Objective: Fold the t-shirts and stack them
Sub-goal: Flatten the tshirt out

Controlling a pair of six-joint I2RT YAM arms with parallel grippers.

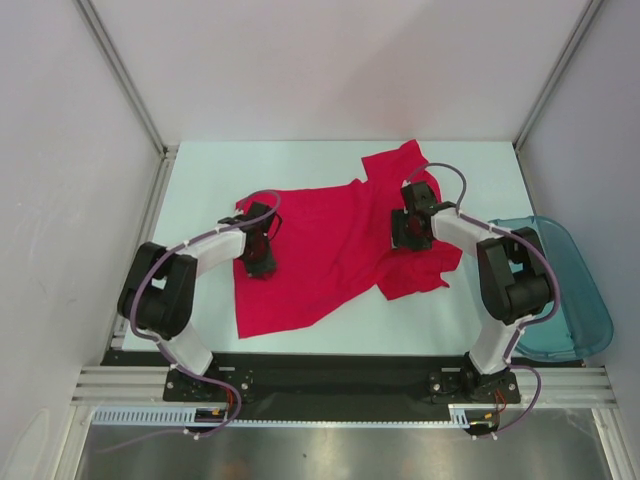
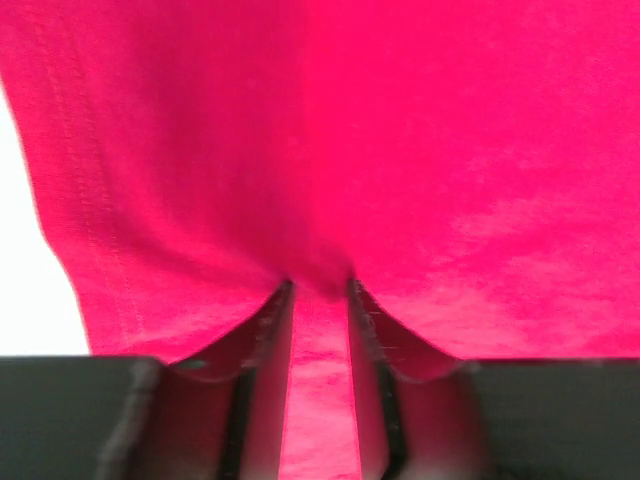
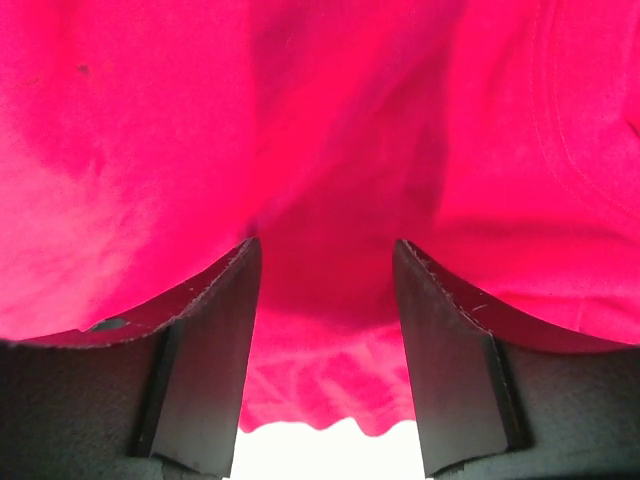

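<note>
1. White panels wall in a pale bench (image 1: pixel 200 180), and a translucent teal plastic bin (image 1: pixel 570 300) sits off its right edge, beside the right arm.
2. One bright red t-shirt (image 1: pixel 320 250) lies across the middle of the bench. It is opened out but skewed and rumpled, with one part reaching toward the far right and a corner pointing to the near left.
3. The left tool (image 1: pixel 258 262) is down on the shirt's left side, close to a stitched edge that shows in its wrist view. Its fingers (image 2: pixel 265 340) stand close together with a ridge of red cloth caught between the tips, so it appears to be still closing on a pinch of the shirt.
4. The right tool (image 1: pixel 405 238) presses on the right part of the shirt. Its fingers (image 3: pixel 215 330) stand well apart with cloth puckered between them. It looks unclenched, with nothing gripped yet.
5. Judged from this, the task is at its start. No fold has been made, no neat rectangle of cloth shows, and no stack is visible on the bench.
6. What is left is nearly everything: securing both grips, straightening the shirt, folding it, and placing it as the base of a stack. Only this one shirt is in view, so how many more are to come cannot be told.
</note>
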